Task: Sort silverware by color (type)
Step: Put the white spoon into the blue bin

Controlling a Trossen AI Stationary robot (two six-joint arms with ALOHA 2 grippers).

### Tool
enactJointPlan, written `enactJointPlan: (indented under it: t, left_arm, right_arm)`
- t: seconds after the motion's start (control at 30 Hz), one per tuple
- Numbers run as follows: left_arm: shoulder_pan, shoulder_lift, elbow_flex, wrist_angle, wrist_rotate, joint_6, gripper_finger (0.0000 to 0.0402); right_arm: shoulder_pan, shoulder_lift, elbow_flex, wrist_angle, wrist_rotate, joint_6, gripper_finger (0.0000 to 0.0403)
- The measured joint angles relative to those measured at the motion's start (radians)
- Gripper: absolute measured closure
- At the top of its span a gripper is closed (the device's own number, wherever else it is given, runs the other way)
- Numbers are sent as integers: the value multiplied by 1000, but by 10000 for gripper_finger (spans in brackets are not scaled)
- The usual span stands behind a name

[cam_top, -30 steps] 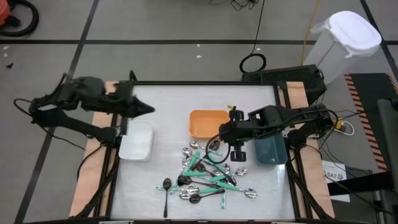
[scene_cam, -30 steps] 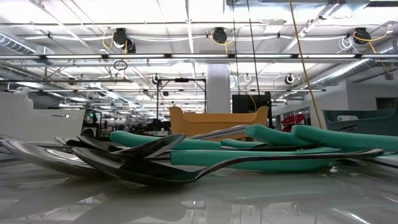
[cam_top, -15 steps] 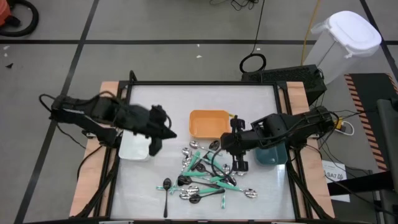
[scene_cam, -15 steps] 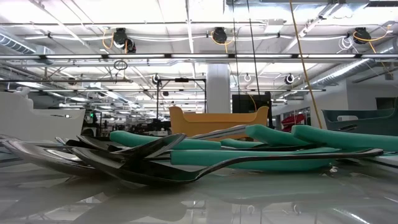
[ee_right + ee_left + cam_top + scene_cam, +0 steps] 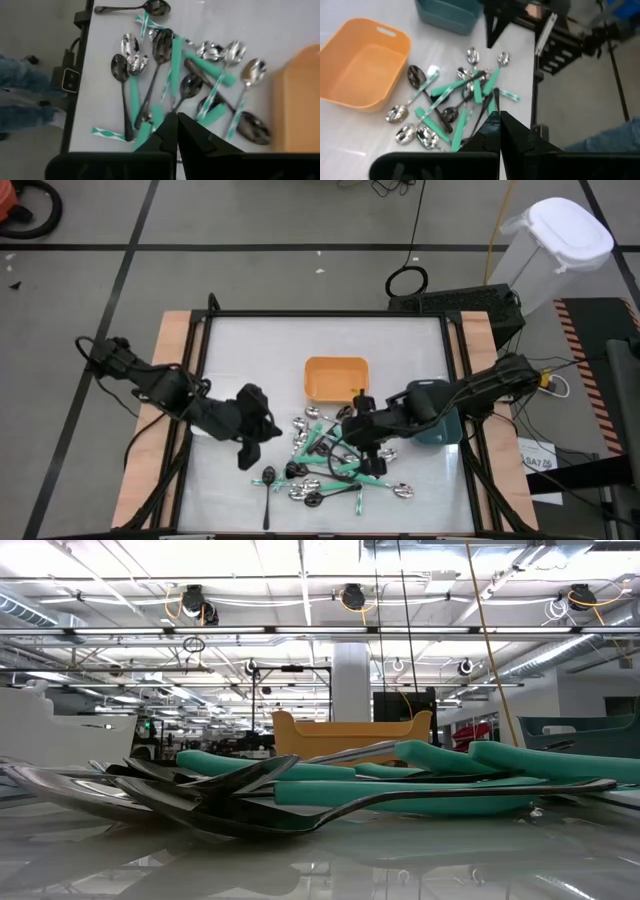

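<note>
The silverware (image 5: 330,462) lies in a loose heap on the white table's near half: shiny spoons with teal or black handles, crossing one another (image 5: 465,100) (image 5: 175,75). One black spoon (image 5: 268,485) lies apart at the heap's left. My left gripper (image 5: 276,435) hovers shut just left of the heap, slanting down toward it (image 5: 499,120). My right gripper (image 5: 340,440) hovers shut over the heap's right part, also slanting down (image 5: 176,120). Neither holds anything. In the low view the spoons (image 5: 300,795) fill the foreground and no gripper shows.
An orange bin (image 5: 335,378) stands just beyond the heap. A dark teal bin (image 5: 440,425) sits at the right, half under my right arm. A white bin (image 5: 50,725) stands at the left, under my left arm. Bare table lies at the far side.
My left gripper has swung from the far left over the white bin toward the heap, going right, nearer and down while rolling. My right gripper has come down and nearer from beside the orange bin onto the heap's right part. Both stayed shut. The silverware has not moved.
</note>
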Motion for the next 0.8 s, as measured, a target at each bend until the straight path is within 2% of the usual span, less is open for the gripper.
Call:
enactJointPlan:
  t: [0.13, 0.27, 0.33, 0.4, 0.5, 0.57, 0.67, 0.8]
  left_arm:
    - [-10, 27, 0, -61, 1, 15, 401]
    - [-15, 49, 0, -175, -3, -37, 401]
    - [-32, 51, -6, -193, -34, -28, 401]
    - [-63, 48, -17, -189, -124, -12, 401]
    - [-128, 30, -55, -195, -322, -21, 401]
    - [-152, 12, -97, -193, -402, -36, 401]
    - [-171, -13, -172, -180, -397, -73, 401]
    - [-197, -55, -248, -85, -354, -73, 401]
  right_arm:
    - [0, 0, -38, -21, -12, 85, 397]
    - [-1, 0, -40, -76, -6, 200, 397]
    - [-4, 0, -40, -75, 17, 242, 397]
    - [-4, 0, -40, -70, 79, 275, 397]
    - [-6, 9, -40, -71, 196, 299, 397]
    - [-10, 25, -40, -73, 225, 298, 397]
    - [-23, 57, -40, -63, 217, 274, 397]
    - [-47, 116, -40, -47, 200, 262, 396]
